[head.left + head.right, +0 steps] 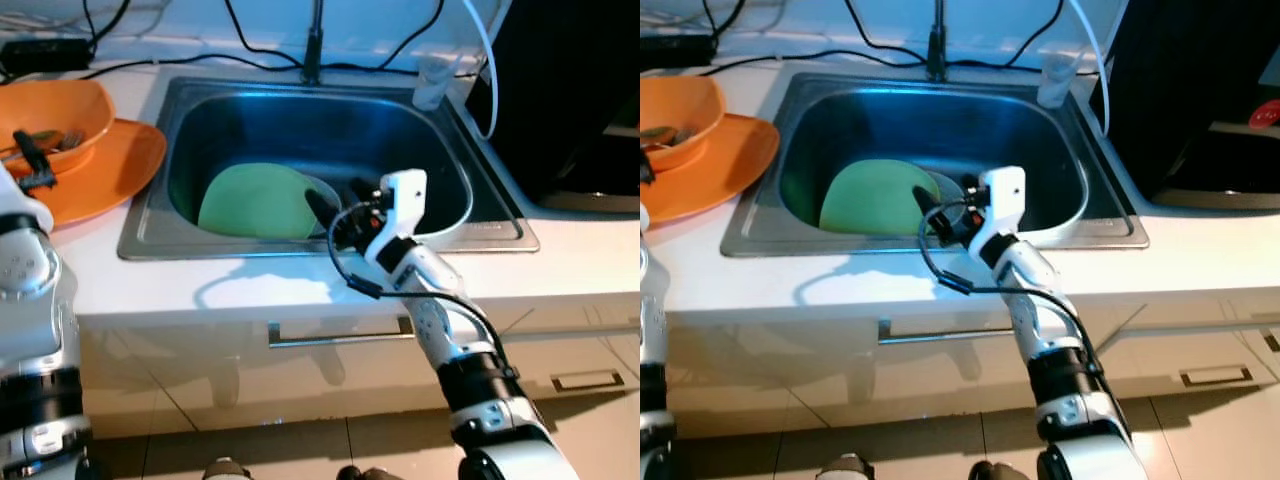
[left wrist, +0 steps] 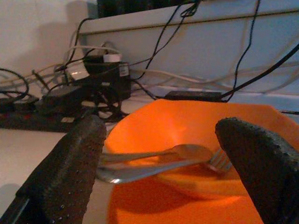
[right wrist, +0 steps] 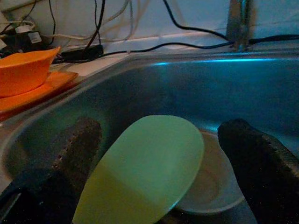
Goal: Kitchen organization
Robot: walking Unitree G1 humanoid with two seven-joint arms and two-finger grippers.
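A green plate (image 1: 255, 200) lies tilted in the steel sink (image 1: 300, 110), its edge resting on a white bowl (image 3: 210, 186). My right gripper (image 1: 338, 205) is open, held level above the sink's near rim just in front of the plate, one finger on each side of its rim and not touching it. On the counter to the left, an orange bowl (image 1: 55, 110) sits on an orange plate (image 1: 110, 165) and holds a spoon (image 2: 187, 150) and a fork (image 2: 217, 161). My left gripper (image 1: 32, 160) is open at the near side of the bowl, level with the cutlery handles.
A faucet (image 1: 313, 45) rises behind the sink, with a clear cup (image 1: 435, 80) at its back right corner. A black appliance (image 1: 570, 90) stands on the right counter. A power strip (image 1: 45, 50) and cables run along the back wall. A drawer handle (image 1: 340, 335) sits below the counter edge.
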